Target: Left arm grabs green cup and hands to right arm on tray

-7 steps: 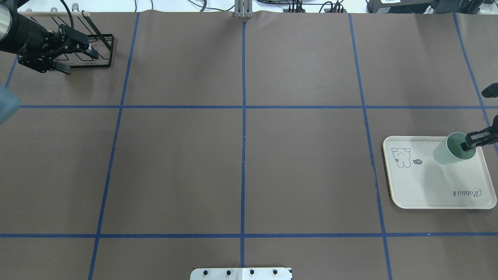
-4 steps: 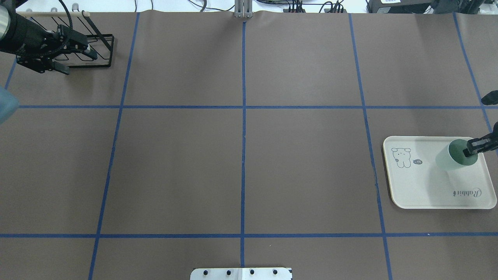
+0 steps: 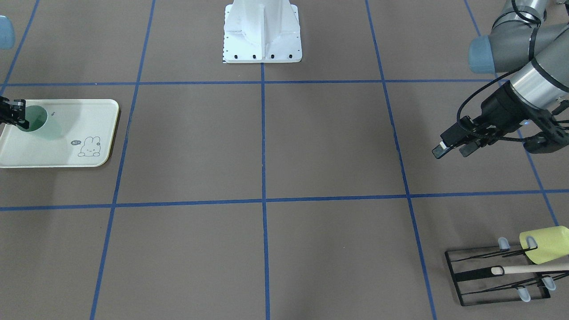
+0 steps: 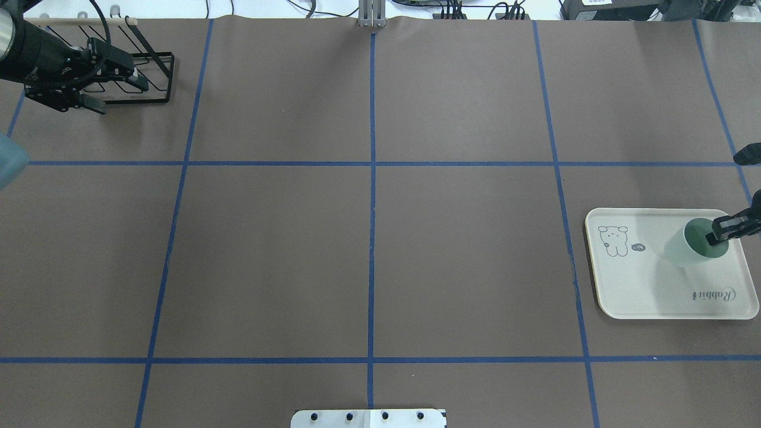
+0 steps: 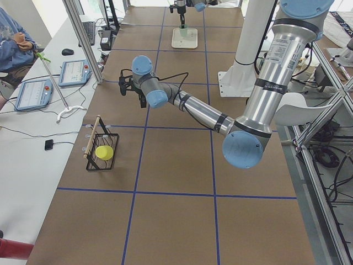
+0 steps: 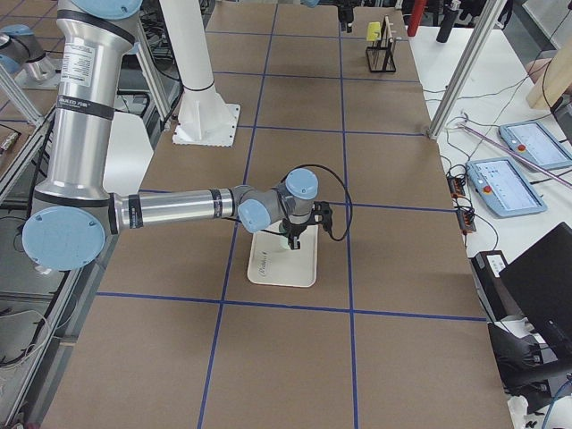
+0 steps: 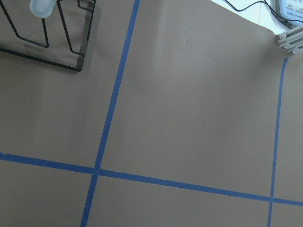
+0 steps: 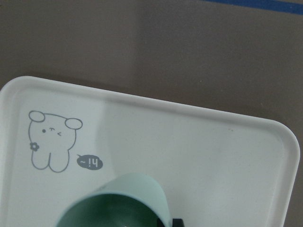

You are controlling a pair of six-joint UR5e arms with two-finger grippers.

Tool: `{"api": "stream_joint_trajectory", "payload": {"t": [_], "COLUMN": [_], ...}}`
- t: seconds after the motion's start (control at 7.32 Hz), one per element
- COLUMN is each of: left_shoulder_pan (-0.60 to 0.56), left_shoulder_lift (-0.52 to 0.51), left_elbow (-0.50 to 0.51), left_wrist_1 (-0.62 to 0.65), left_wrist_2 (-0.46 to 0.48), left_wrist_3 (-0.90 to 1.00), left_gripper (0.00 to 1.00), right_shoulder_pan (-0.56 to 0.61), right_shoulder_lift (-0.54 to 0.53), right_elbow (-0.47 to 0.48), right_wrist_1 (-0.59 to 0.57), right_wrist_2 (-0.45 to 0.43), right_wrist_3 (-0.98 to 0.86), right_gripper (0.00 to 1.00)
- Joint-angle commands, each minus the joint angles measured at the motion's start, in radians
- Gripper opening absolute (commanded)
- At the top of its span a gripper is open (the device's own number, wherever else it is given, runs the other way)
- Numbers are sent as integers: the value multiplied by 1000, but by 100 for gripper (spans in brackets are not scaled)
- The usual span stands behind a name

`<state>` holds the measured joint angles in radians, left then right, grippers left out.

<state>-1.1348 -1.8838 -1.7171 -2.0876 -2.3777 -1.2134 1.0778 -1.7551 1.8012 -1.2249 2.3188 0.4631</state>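
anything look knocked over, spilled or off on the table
Nothing stands out. The green cup is upright over the tray, its rim pinched by the right gripper; no spill or damage shows. The yellow-green cup lies sideways on the black wire rack, apparently hung on a prong.

green cup (image 4: 688, 246) 1 | yellow cup (image 3: 546, 244) 1 | tray (image 4: 648, 285) 1 | wire rack (image 3: 473, 274) 1

"Rabbit" and "hi" on tray (image 4: 642, 285)
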Motion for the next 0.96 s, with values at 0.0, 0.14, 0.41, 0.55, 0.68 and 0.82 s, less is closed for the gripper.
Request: {"api": "stream_joint_trajectory", "payload": {"t": [0.0, 0.14, 0.41, 0.55, 0.68, 0.82], "left_shoulder_pan": [0, 1, 7, 6, 10, 4], "left_shoulder_lift": [0, -1, -5, -6, -5, -5], "left_elbow": [-13, -41, -82, -81, -81, -81], "left_wrist_1": [4, 50, 136, 138, 138, 149], "left_wrist_2": [0, 2, 8, 9, 9, 11], "left_wrist_3": [-2, -2, 2, 3, 5, 81], "left_gripper": [100, 100, 100, 100, 100, 100], "right_shoulder_pan": [-10, -10, -6, 17, 75, 130], "right_shoulder_lift": [3, 5, 11, 5, -1, -4], "right_elbow": [-5, -5, 16, 59, 105, 147], "right_wrist_1": [1, 1, 5, 4, 2, -1], "right_wrist_2": [1, 1, 57, 60, 63, 68], "right_wrist_3": [0, 2, 5, 3, 3, 3], "right_gripper": [31, 70, 100, 100, 100, 100]}}
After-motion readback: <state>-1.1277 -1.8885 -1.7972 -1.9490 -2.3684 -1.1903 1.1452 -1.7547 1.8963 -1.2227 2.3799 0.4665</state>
